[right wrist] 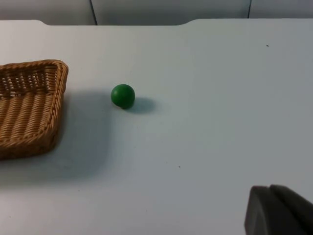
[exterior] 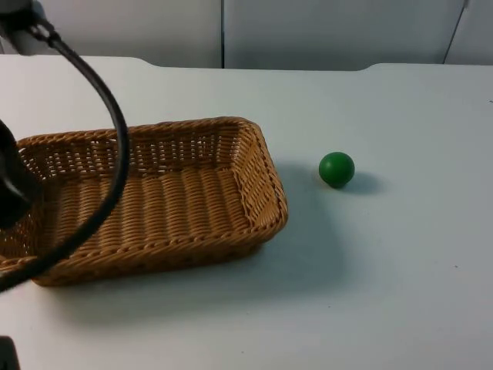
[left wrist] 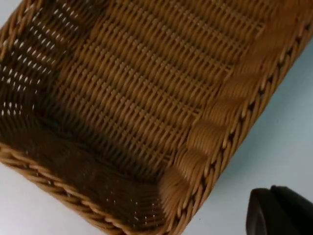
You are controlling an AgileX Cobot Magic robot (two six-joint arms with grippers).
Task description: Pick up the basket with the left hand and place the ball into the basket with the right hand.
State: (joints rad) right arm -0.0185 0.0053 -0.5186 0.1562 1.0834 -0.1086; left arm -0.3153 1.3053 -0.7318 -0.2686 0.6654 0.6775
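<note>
The first step, the lifting of the basket (exterior: 146,196), is still to be made. In the top view the basket is seen at the left of the frame, lying on the white table (exterior: 385,293), with a shadow spread below and to the right of it; it is not yet raised. The left arm (exterior: 11,181) is seen at the left edge of that frame, at the basket's left end, so that end is judged to be where the hold is about to be made. In the left wrist view the woven floor and a rim corner of the basket (left wrist: 146,107) are looked down on from close by, and nothing is seen lying inside it. The left gripper's fingers are shut, with nothing held. The green ball (exterior: 337,169) is found right of centre in the top view, on the table, apart from the basket's right rim. In the right wrist view the ball (right wrist: 122,95) is seen well ahead of that camera, so the right arm is taken to be waiting; its fingers are shut, with nothing held. A firm hold and a level lift are called for next, then a reach toward the ball. At the far edge, the table is met by the grey wall (exterior: 323,31).
</note>
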